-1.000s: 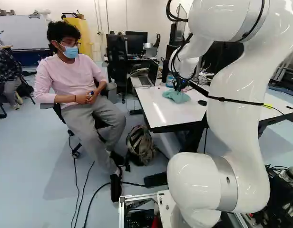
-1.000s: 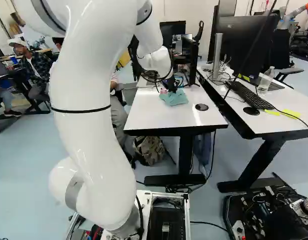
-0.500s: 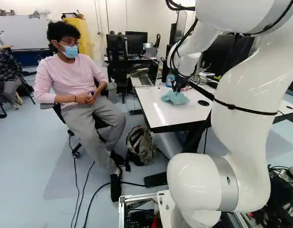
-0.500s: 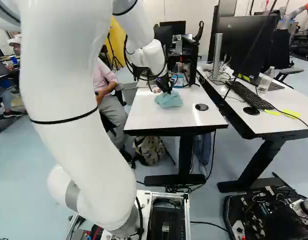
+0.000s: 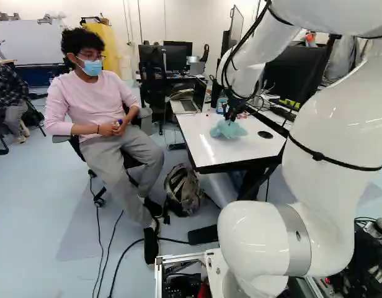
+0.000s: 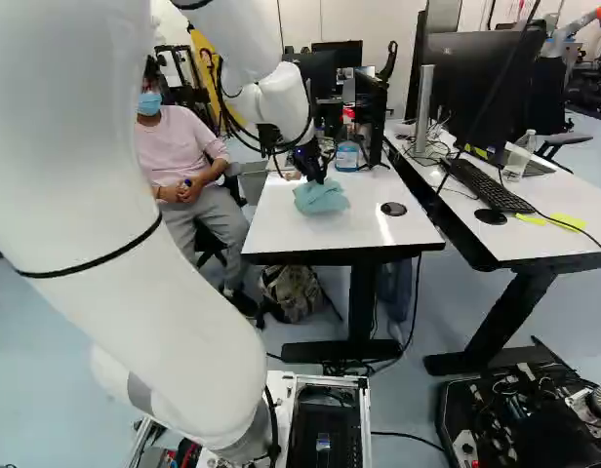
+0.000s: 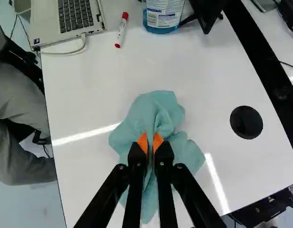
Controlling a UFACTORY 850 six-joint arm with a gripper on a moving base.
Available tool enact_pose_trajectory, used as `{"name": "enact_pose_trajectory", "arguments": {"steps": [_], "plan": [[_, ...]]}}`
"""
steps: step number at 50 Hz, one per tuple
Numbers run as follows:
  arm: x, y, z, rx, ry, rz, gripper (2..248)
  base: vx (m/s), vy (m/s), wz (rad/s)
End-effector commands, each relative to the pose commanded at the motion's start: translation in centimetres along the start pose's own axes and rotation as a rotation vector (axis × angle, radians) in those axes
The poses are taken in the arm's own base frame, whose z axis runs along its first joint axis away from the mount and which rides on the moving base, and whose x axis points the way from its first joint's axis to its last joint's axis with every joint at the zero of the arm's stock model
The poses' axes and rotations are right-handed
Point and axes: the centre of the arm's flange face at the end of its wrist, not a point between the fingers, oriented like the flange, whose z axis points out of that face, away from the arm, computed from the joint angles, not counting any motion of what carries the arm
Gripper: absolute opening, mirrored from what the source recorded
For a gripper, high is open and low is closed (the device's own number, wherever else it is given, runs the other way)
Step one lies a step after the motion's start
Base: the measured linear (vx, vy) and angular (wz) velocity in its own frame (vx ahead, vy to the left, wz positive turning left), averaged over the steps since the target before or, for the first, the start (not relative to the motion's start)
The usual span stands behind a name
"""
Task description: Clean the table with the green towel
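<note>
the green towel (image 7: 153,110) is lying crumpled on the white table (image 7: 84,166), and the gripper (image 6: 319,179) is pinching a fold of it, its fingers standing nearly together with the cloth between their orange pads. a black disc (image 7: 246,122) is resting beside the towel; ahead, a red-capped marker (image 7: 122,29) is lying between a laptop (image 7: 68,33) and a bottle of blue liquid (image 7: 164,15).

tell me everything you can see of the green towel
The towel is pale blue-green, soft-looking cloth, creased and bunched, its edges spread unevenly around the gripper. The orange pads pinch a raised fold near its middle. The rest lies on the white table, a marker ahead and a black disc beside it.
</note>
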Motion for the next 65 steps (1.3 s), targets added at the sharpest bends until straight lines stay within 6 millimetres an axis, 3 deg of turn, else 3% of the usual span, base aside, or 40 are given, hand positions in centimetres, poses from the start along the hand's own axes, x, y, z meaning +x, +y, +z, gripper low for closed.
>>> {"name": "enact_pose_trajectory", "arguments": {"steps": [54, 65], "plan": [[-0.6, -0.2, -0.4, 0.002, -0.008, -0.003, 34, 0.000, 0.000, 0.000], [-0.3, 0.8, -1.4, -0.009, 0.015, 0.014, 34, 0.000, 0.000, 0.000]]}}
